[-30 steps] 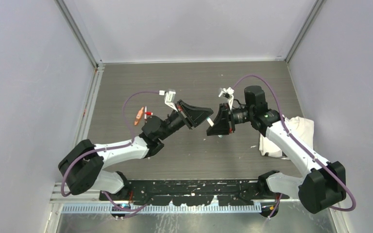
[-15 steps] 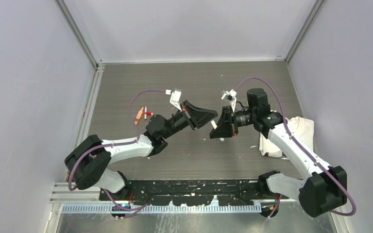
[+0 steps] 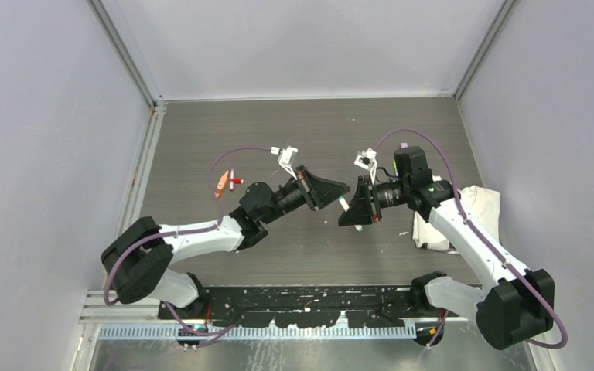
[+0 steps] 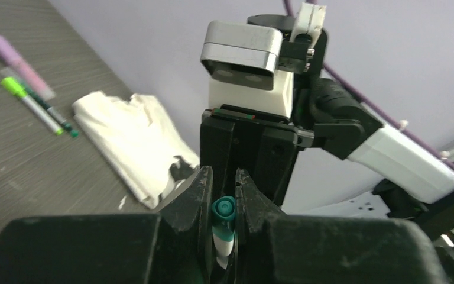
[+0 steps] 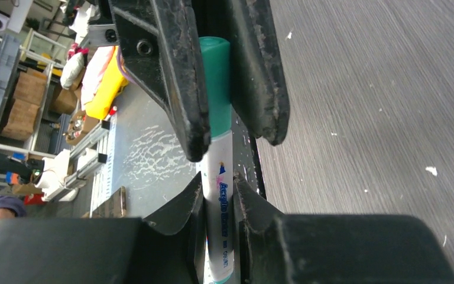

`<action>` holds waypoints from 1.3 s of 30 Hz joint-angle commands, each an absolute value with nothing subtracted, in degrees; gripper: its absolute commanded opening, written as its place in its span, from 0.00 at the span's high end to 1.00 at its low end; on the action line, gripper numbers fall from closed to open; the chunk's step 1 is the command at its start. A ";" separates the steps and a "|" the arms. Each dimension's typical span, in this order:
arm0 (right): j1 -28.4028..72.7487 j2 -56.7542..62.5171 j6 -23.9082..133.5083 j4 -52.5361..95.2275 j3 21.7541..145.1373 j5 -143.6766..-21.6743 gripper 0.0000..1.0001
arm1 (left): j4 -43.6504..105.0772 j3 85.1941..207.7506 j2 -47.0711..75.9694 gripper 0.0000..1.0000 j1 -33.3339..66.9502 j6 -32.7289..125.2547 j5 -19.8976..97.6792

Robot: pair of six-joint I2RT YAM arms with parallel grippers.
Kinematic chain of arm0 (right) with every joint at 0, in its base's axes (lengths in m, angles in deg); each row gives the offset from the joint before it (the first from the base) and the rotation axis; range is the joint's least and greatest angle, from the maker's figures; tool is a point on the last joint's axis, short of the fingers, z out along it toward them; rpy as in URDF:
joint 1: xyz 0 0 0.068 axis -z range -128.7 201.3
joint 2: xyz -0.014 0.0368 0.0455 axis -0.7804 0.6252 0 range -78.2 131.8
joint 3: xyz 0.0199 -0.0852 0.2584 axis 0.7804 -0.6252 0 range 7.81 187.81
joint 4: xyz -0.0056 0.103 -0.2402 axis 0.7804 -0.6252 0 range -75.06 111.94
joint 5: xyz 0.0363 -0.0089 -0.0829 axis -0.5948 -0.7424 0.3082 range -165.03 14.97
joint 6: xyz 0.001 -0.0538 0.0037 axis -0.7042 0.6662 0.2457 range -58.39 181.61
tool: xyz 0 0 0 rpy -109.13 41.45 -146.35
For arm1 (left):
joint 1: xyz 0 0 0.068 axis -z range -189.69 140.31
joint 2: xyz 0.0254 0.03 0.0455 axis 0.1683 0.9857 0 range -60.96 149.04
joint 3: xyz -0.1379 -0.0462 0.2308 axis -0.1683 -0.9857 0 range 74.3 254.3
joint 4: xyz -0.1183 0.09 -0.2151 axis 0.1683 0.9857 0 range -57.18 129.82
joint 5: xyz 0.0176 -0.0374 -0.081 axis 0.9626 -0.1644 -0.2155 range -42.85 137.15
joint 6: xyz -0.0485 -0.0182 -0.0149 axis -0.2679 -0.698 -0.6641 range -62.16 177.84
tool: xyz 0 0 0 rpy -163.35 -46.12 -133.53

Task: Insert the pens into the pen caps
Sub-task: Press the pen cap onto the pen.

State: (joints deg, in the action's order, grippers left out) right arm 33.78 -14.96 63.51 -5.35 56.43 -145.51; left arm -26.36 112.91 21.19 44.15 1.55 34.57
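While both arms meet in mid-air over the table (image 5: pixel 360 118), the right gripper (image 5: pixel 219 195) pinches the pen (image 5: pixel 221 177) by its white body and the left gripper (image 4: pixel 223 189) is clamped on the teal cap (image 5: pixel 214 77). Cap's sitting on the pen's end, pretty much in line.

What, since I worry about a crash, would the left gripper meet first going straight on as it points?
The right gripper, facing it tip to tip. The left gripper is shut on the cap, the right on the pen; hardly any gap shows.
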 commanded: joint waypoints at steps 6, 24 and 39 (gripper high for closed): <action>36.43 -15.15 64.39 7.67 61.27 -131.67 0.99 | 10.42 113.73 14.68 0.99 59.07 9.28 20.74; 40.65 -16.65 52.92 22.88 56.85 -138.16 0.99 | -18.14 105.83 20.63 0.99 64.03 -2.74 12.59; 32.49 -10.16 71.59 3.29 60.40 -140.23 0.99 | -11.38 106.53 9.34 0.87 55.51 1.36 40.20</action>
